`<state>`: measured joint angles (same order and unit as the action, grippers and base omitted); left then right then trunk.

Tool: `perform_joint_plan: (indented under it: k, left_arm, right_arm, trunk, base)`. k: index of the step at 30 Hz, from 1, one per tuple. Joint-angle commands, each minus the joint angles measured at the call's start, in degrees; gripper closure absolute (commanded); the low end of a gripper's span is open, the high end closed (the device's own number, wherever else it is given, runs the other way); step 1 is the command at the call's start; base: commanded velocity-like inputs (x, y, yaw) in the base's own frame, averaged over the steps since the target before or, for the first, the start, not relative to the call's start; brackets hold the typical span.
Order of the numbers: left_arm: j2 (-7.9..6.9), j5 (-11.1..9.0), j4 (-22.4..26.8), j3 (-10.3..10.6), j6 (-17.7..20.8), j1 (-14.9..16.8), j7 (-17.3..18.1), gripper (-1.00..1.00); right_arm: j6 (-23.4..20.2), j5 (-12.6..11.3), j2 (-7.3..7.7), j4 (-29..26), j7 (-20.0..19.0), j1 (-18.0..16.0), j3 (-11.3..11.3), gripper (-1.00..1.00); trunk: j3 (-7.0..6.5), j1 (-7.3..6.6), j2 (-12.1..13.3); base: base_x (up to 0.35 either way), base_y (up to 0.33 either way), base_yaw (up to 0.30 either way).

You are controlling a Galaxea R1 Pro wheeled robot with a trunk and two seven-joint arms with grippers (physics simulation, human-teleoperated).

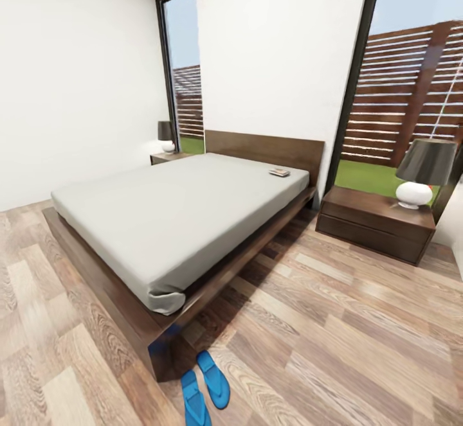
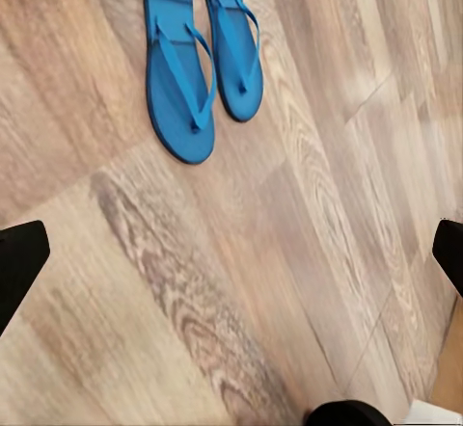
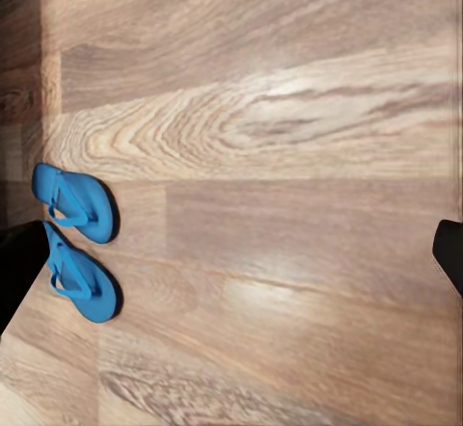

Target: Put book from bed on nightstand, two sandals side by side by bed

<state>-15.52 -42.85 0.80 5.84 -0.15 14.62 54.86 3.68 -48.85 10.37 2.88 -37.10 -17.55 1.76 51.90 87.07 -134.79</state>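
Note:
The book (image 1: 279,171) lies flat on the grey mattress of the bed (image 1: 186,214), close to the headboard on the window side. A dark-brown nightstand (image 1: 360,217) stands right of the bed, and another nightstand (image 1: 168,156) sits at the far side. Two blue sandals (image 1: 204,387) lie side by side on the floor by the bed's foot corner. In the left wrist view they are one sandal (image 2: 178,69) and its pair (image 2: 231,40), ahead of my open left gripper (image 2: 234,257). My right gripper (image 3: 231,262) is open above bare floor, with the sandals (image 3: 79,243) off to one side.
Each nightstand carries a dark-shaded lamp (image 1: 421,172), the far lamp (image 1: 166,135) being smaller in view. Tall black-framed windows flank the headboard wall. Open wood-plank floor (image 1: 334,336) stretches between the bed and the right nightstand.

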Motion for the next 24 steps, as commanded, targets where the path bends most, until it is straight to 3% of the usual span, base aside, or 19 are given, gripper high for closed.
perform_joint_plan:
  k: [1,24]
  left_arm:
    - [-0.02,-0.5,0.0,0.5,0.0,0.0,0.2,-1.0]
    - [0.05,-0.5,0.0,0.5,-0.1,0.0,0.2,-1.0]
  right_arm:
    - [0.4,0.2,0.0,0.3,-0.3,-0.1,0.2,-1.0]
    - [0.4,0.2,0.0,0.2,-0.3,-0.1,0.1,-1.0]
  trunk:
    - [-0.01,-0.01,0.0]
    - [-1.22,-0.01,0.0]
  base:
    - [0.0,0.0,-0.206]
    - [0.029,0.0,-0.206]
